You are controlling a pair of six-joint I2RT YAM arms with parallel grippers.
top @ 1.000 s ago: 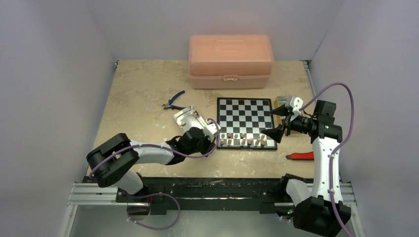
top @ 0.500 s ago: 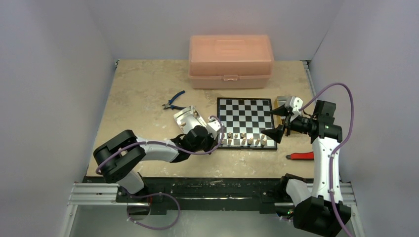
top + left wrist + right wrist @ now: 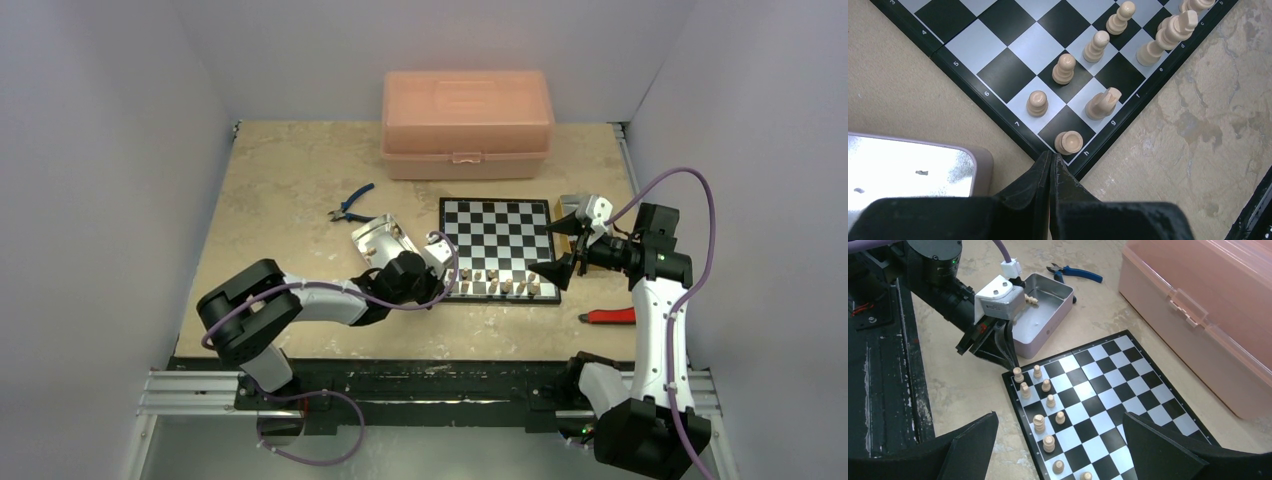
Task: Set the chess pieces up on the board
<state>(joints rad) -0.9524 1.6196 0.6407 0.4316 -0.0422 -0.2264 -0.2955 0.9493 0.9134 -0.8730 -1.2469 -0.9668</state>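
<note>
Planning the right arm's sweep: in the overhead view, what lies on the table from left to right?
blue pliers → metal tin → board → red-handled tool. Left out, overlapping these: pink box, left gripper, right gripper.

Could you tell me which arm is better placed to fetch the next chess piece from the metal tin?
Probably the left arm: its shut jaws sit beside the shiny rectangular metal tin; the right arm holds open jaws beyond the black-and-silver chessboard.
</note>
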